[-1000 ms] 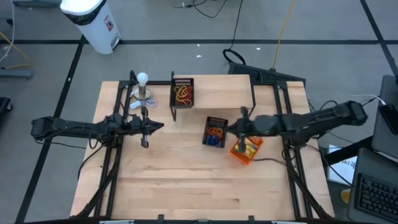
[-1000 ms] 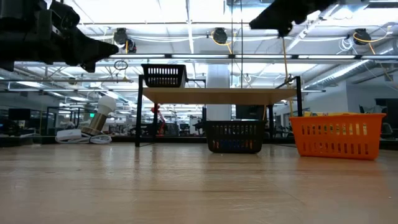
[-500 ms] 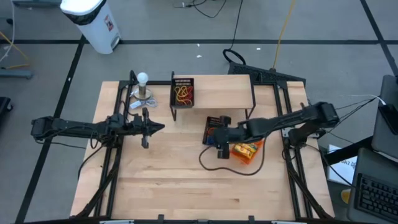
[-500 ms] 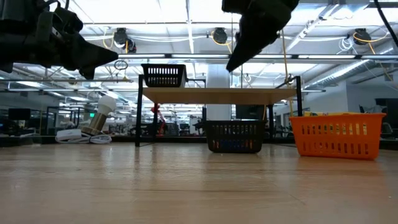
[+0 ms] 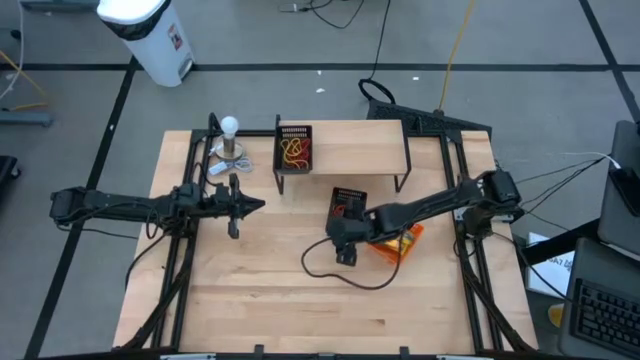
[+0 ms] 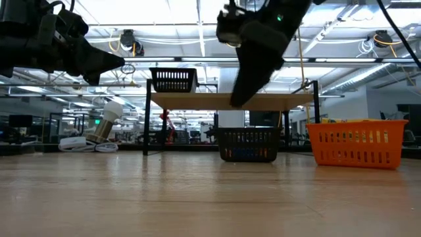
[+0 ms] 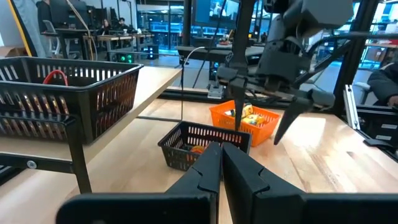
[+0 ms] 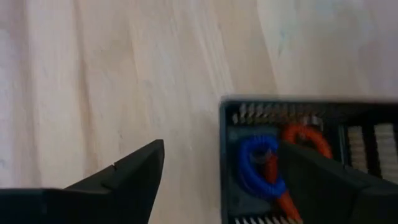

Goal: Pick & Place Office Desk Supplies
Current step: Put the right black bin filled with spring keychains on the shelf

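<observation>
I've got the right end effector out over the front edge of the low black mesh tray in the middle of the desk, fingers spread wide and nothing between them. Through the right wrist camera I'm looking straight down past those open fingers at the tray's corner, with a blue rubber band and an orange rubber band lying inside it. So I read this as the reach step: lining up for a pick out of that tray, no grasp made yet. Just beside it, on the right arm's side, sits the orange tray with yellow packets in it, and more red and orange loops lie in the raised black mesh tray on the small stand farther back. My left end effector waits clenched and empty above the left side of the desk, near the white ball on its stand. Next I'd want to shift the right end effector a touch farther over the tray, centre it on one loop, drop straight in between the mesh walls and close. The loops are thin and tangled, so snagging two at once looks a real risk.
</observation>
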Tool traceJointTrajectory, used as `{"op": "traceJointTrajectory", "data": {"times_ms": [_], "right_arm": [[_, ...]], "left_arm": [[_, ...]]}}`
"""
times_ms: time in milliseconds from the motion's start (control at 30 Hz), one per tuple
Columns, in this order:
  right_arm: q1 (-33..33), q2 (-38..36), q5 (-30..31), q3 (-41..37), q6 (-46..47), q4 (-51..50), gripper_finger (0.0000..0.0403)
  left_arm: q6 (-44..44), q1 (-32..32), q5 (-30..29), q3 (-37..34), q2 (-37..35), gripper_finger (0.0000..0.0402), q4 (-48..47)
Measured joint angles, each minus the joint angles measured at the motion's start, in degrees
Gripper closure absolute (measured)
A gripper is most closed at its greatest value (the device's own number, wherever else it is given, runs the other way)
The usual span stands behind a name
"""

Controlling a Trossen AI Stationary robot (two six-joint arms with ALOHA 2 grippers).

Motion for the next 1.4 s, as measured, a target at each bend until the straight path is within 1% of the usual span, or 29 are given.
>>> {"op": "traceJointTrajectory", "data": {"times_ms": [200, 667, 767, 933, 1100, 1400], "right_arm": [[0.5, 1.9, 0.1, 0.0, 1.4, -1.5, 0.012], [0.3, 6.2, 0.0, 0.0, 1.8, -2.6, 0.0122], [0.3, 7.1, 0.0, 0.0, 1.7, -2.9, 0.013], [0.2, 7.4, 0.3, 0.0, 2.1, -5.9, 0.0164], [-0.8, 7.4, 0.3, 0.0, 3.2, -5.8, 0.0207], [-1.6, 7.9, 0.2, 0.0, 2.6, -5.3, 0.0302]], "left_arm": [[0.0, 0.0, 0.0, 0.0, 0.0, 0.0382, -0.1], [-0.6, 0.0, 0.0, 0.0, 0.0, 0.0382, -1.3], [-1.0, 0.0, 0.0, 0.0, 0.0, 0.0382, -1.3], [-1.4, 0.0, 0.0, 0.0, 0.0, 0.0382, -1.3], [-2.6, 0.0, 0.0, 0.0, 0.0, 0.0382, -1.3], [-3.7, 0.0, 0.1, 0.0, 0.0, 0.0382, -1.3]]}}
